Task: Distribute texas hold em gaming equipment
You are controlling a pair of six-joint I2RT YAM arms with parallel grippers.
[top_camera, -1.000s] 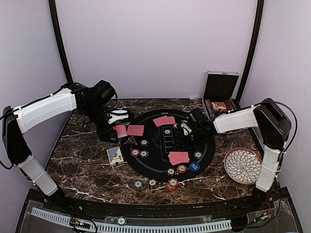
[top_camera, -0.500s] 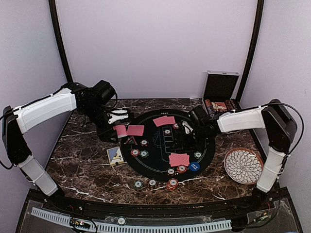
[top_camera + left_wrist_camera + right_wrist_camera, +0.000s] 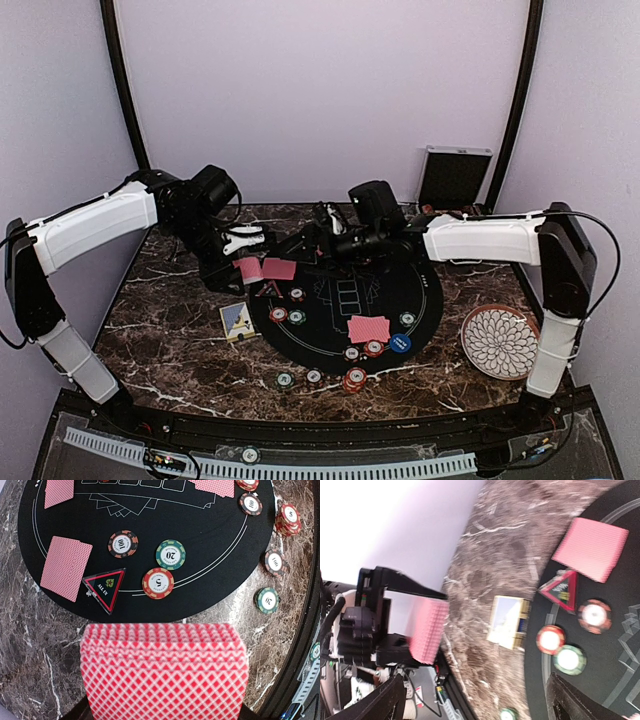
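Note:
My left gripper [image 3: 238, 262] [image 3: 164, 702] is shut on a fanned deck of red-backed playing cards [image 3: 164, 670] [image 3: 247, 268], held over the marble just off the left edge of the black mat [image 3: 430, 290]. On the mat lie single red cards [image 3: 279, 268] [image 3: 66, 568], a pair of cards [image 3: 368, 327], the triangular "ALL IN" marker [image 3: 105, 589] [image 3: 561, 590], striped chips [image 3: 123, 544] [image 3: 170, 554] [image 3: 158, 583] and a blue button [image 3: 400, 343]. My right gripper [image 3: 312, 238] [image 3: 480, 705] hangs open and empty above the mat's back left, facing the deck [image 3: 427, 630].
A card box [image 3: 237, 320] [image 3: 509, 622] lies left of the mat. Loose chips [image 3: 285, 380] and a chip stack [image 3: 354, 380] sit near the front edge. The white patterned plate [image 3: 499, 341] is at the right, and the silver case [image 3: 452, 180] stands open at the back right.
My right gripper has opened wide and swung from the mat's right middle across to its back left, toward the left gripper; it now covers the back cards. The left arm has stayed put.

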